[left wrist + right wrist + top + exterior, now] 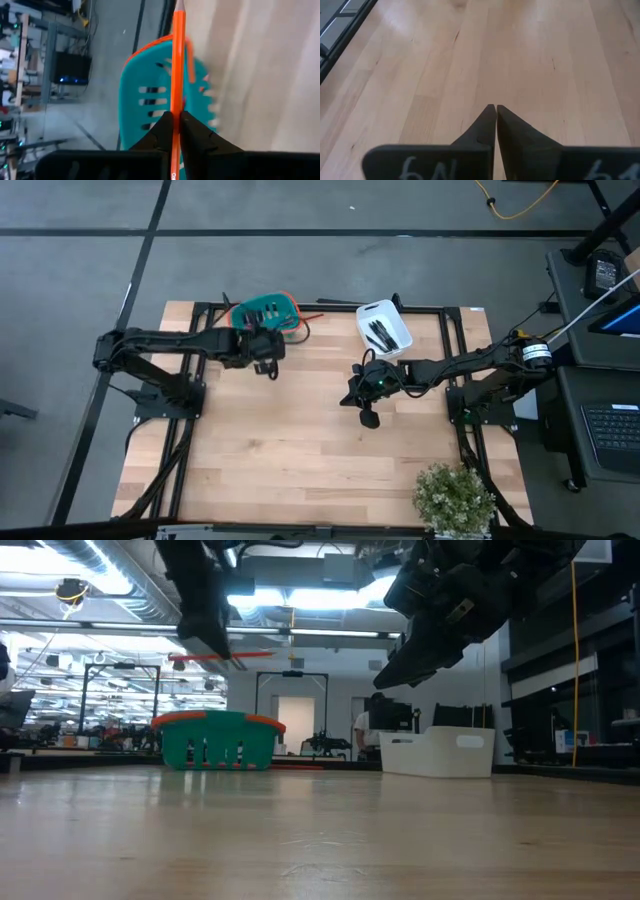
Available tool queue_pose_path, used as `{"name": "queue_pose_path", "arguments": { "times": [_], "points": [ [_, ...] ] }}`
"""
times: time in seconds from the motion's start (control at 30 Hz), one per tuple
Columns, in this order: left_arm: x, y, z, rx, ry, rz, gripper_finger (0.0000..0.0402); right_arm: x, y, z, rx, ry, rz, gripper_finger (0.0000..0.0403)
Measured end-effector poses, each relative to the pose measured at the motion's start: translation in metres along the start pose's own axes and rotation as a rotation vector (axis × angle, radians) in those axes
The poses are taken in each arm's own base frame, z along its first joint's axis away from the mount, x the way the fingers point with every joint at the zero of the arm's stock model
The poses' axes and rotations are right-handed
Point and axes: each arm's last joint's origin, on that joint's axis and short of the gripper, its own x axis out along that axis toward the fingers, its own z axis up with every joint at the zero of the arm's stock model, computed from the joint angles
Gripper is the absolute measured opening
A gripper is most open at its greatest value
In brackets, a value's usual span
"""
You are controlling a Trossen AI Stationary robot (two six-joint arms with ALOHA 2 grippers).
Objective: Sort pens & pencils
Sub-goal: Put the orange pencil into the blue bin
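The left gripper (175, 125) clamps a thin orange pencil (177, 65) between its dark fingers, holding it in the air beside the teal plastic basket with an orange rim (265, 311) at the far edge of the light wooden table (300, 440). In the low view the pencil (222, 656) lies level above the basket (218, 740), well clear of the tabletop. Another orange stick rests on the table beside the basket in the left wrist view. The right gripper (495, 117) hangs over bare wood near the table's middle, its fingers pressed together with nothing between them. Several thin black pens (382, 334) lie inside the white rectangular plastic bin (397, 318) just beyond the right arm.
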Motion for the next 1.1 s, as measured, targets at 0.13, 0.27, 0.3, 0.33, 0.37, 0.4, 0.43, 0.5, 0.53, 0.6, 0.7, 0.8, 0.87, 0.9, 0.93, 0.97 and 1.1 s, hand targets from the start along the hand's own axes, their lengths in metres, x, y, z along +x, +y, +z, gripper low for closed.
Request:
{"name": "queue_pose_path", "arguments": {
  "times": [0.13,0.27,0.3,0.33,0.37,0.4,0.43,0.5,0.53,0.6,0.7,0.8,0.87,0.9,0.93,0.97,1.1],
  "points": [
    [0.012,0.014,-0.005,-0.022,0.053,0.024,0.0016,0.000,0.000,0.000,0.002,0.003,0.000,0.0018],
    [0.021,0.025,-0.009,-0.040,0.094,0.041,0.0017,0.000,0.000,0.000,0.000,0.003,0.000,0.0018],
    [0.023,0.028,-0.010,-0.041,0.103,0.045,0.0017,0.000,0.000,0.000,0.000,0.003,0.000,0.0018],
    [0.026,0.030,-0.011,-0.043,0.106,0.048,0.0017,0.000,0.000,0.000,0.000,0.002,0.000,0.0018],
    [0.028,0.033,-0.011,-0.051,0.108,0.046,0.0017,0.000,0.000,0.000,0.000,0.003,0.000,0.0018],
    [0.030,0.036,-0.012,-0.058,0.109,0.040,0.0017,0.000,0.000,0.000,0.000,0.002,0.000,0.0018],
    [0.033,0.039,-0.012,-0.065,0.107,0.030,0.0017,0.000,0.000,0.000,0.000,0.002,0.000,0.0018],
    [0.038,0.045,-0.012,-0.084,0.091,0.014,0.0017,0.000,0.000,0.000,0.000,0.002,0.000,0.0018],
    [0.039,0.047,-0.012,-0.093,0.082,0.009,0.0017,0.000,0.000,0.000,0.001,0.002,0.000,0.0018],
    [0.043,0.052,-0.011,-0.100,0.069,0.010,0.0017,0.000,0.000,0.000,0.001,0.003,0.000,0.0018],
    [0.047,0.059,-0.013,-0.085,0.070,0.019,0.0017,0.000,0.000,0.000,0.000,0.002,0.000,0.0018],
    [0.052,0.064,-0.017,-0.070,0.050,-0.064,0.0015,0.000,0.000,0.000,0.000,0.002,0.000,0.0018],
    [0.056,0.067,-0.019,-0.073,0.036,-0.117,0.0015,0.000,0.000,0.000,0.000,0.003,0.000,0.0018],
    [0.058,0.070,-0.021,-0.077,0.035,-0.131,0.0015,0.000,0.000,0.000,0.000,0.002,0.000,0.0018],
    [0.060,0.073,-0.023,-0.085,0.039,-0.138,0.0015,0.000,0.000,0.000,0.000,0.002,0.000,0.0018],
    [0.062,0.075,-0.025,-0.097,0.040,-0.148,0.0016,0.000,0.000,0.000,0.000,0.002,0.000,0.0018],
    [0.069,0.084,-0.033,-0.145,0.001,-0.262,0.0016,0.000,0.000,0.000,0.002,0.002,0.000,0.0018]
  ]
}}
